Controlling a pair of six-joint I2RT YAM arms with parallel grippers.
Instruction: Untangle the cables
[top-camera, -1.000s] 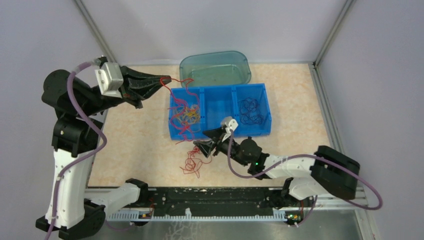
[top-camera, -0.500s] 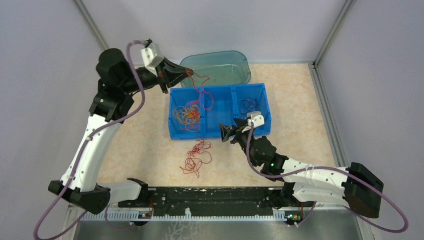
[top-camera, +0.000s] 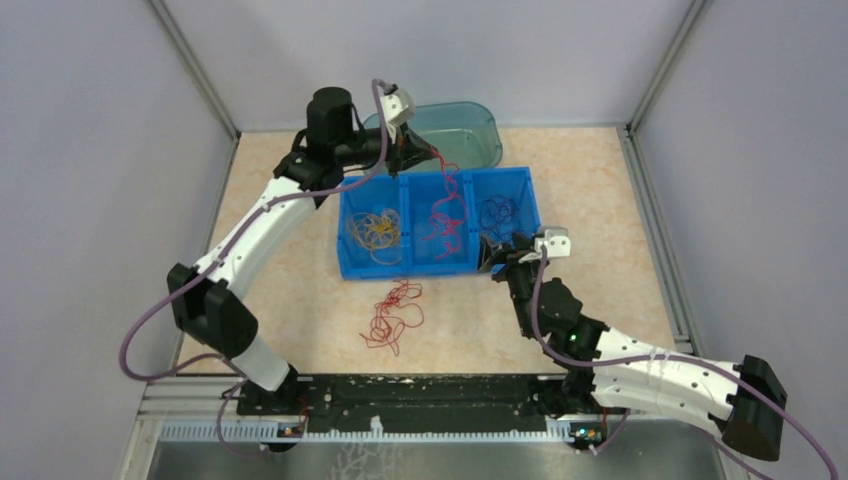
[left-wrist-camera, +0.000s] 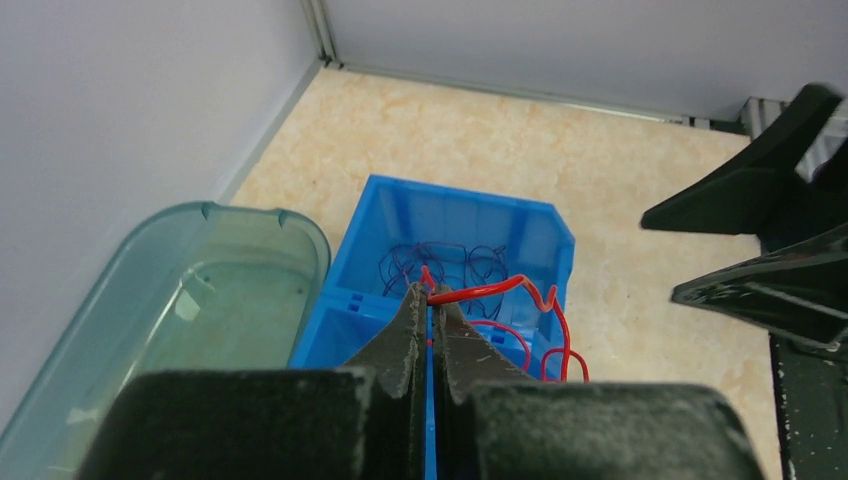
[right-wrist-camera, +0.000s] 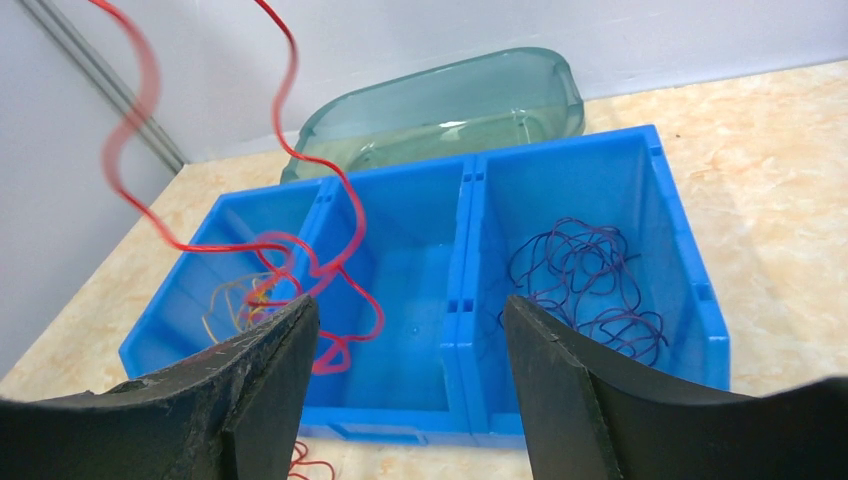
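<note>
My left gripper (top-camera: 431, 154) is shut on a red cable (top-camera: 446, 212) above the back rim of the blue three-part bin (top-camera: 440, 268). The cable hangs into the middle compartment. In the left wrist view the shut tips (left-wrist-camera: 432, 293) pinch the red cable (left-wrist-camera: 500, 287). Yellow-orange cables (top-camera: 375, 230) lie in the left compartment and dark purple cables (top-camera: 498, 214) in the right one. More red cables (top-camera: 392, 318) lie on the table in front of the bin. My right gripper (top-camera: 487, 258) is open and empty at the bin's front right (right-wrist-camera: 410, 312).
A clear teal tub (top-camera: 450, 130) stands behind the bin and also shows in the left wrist view (left-wrist-camera: 190, 300). Grey walls with metal posts close in the left, back and right. The arm bases and a black rail run along the near edge.
My left gripper has carried the red cable to the right, from over the left compartment to over the middle one. My right gripper has moved right along the bin's front.
</note>
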